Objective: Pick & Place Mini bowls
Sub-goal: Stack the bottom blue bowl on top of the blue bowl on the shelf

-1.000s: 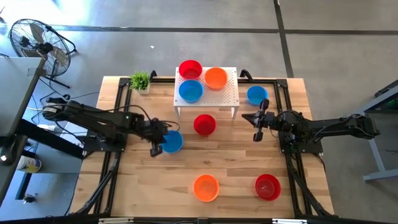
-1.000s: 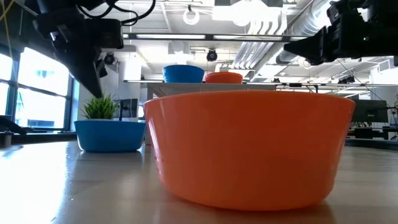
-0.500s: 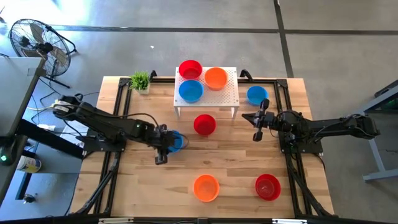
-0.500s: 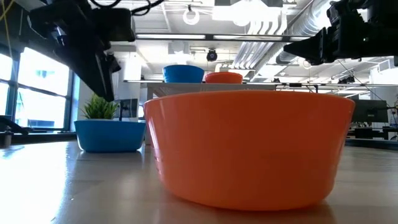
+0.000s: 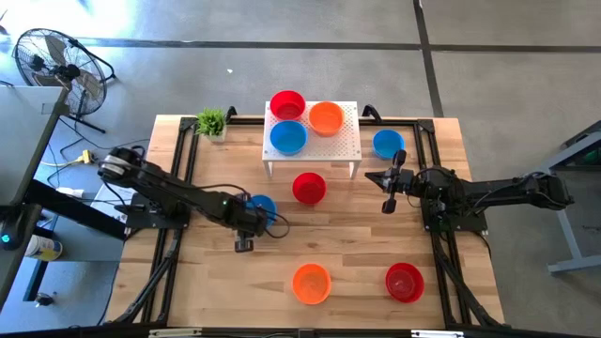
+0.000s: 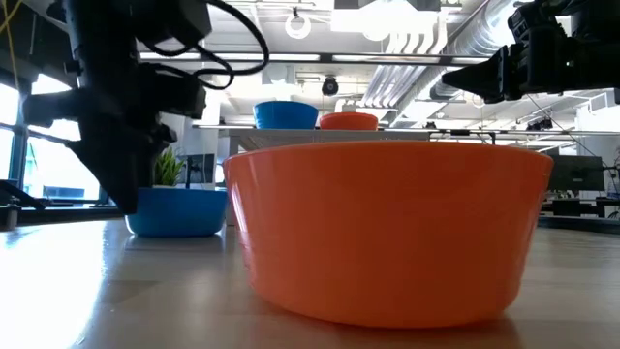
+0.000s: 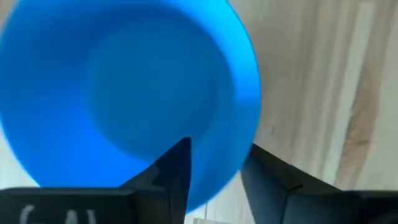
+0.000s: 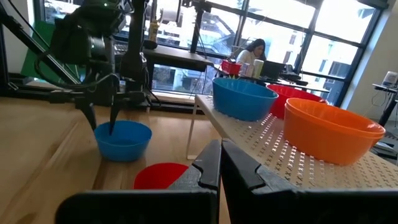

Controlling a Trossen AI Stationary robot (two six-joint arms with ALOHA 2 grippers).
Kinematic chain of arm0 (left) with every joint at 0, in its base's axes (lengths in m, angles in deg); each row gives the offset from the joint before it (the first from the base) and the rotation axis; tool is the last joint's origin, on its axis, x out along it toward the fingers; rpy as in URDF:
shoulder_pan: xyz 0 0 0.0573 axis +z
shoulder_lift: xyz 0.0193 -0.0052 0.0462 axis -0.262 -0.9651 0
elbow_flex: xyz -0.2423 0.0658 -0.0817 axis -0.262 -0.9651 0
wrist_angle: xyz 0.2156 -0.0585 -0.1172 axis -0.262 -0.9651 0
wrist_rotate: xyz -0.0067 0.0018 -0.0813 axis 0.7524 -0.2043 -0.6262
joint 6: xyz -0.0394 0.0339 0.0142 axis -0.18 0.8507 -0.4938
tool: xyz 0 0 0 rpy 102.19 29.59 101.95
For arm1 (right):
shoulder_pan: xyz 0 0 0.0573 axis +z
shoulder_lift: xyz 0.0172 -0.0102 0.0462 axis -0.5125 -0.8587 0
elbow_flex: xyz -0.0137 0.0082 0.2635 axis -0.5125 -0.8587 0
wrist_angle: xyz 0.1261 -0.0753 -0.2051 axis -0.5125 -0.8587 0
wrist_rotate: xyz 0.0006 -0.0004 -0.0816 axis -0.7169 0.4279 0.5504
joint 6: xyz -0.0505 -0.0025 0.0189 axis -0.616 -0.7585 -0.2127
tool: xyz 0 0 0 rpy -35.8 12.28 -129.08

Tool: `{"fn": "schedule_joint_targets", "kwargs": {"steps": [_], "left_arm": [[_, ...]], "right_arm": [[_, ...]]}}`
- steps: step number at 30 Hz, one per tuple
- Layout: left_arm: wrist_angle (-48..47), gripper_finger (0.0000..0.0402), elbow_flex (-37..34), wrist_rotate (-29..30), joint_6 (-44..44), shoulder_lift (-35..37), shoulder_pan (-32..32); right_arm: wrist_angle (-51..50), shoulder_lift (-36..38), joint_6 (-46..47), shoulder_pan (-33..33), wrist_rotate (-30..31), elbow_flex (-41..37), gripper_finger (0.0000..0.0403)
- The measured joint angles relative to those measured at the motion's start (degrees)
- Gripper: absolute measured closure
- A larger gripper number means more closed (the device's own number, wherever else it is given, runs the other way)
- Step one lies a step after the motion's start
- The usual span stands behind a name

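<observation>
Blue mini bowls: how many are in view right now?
3. One blue bowl sits on the white perforated stand, one on the table right of the stand, and one under the left hand, its open fingers straddling the rim. None seem hidden.

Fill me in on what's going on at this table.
The left gripper is down at a blue mini bowl on the wooden table, fingers open astride its rim, not gripping. The right gripper waits shut, raised beside the white stand, which holds three bowls. Other bowls sit around the table.
</observation>
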Motion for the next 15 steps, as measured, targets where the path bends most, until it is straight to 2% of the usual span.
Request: {"fn": "schedule_joint_targets", "kwargs": {"steps": [4, 9, 15], "left_arm": [[0.11, 0.0307, 0.00, -1.41, -0.04, -1.06, -0.02], [-0.91, 0.0385, 0.20, -2.02, -0.06, -1.06, -0.01], [-6.96, 0.0394, 6.39, -3.47, 0.35, -0.01, 0.00]], "right_arm": [[-0.64, 0.02, -0.20, -0.02, 0.00, 0.00, 0.0403], [-0.93, 0.00, -0.24, -0.02, 0.00, 0.00, 0.0403], [-1.07, 0.00, -0.44, 0.00, 0.00, 0.00, 0.0403]]}}
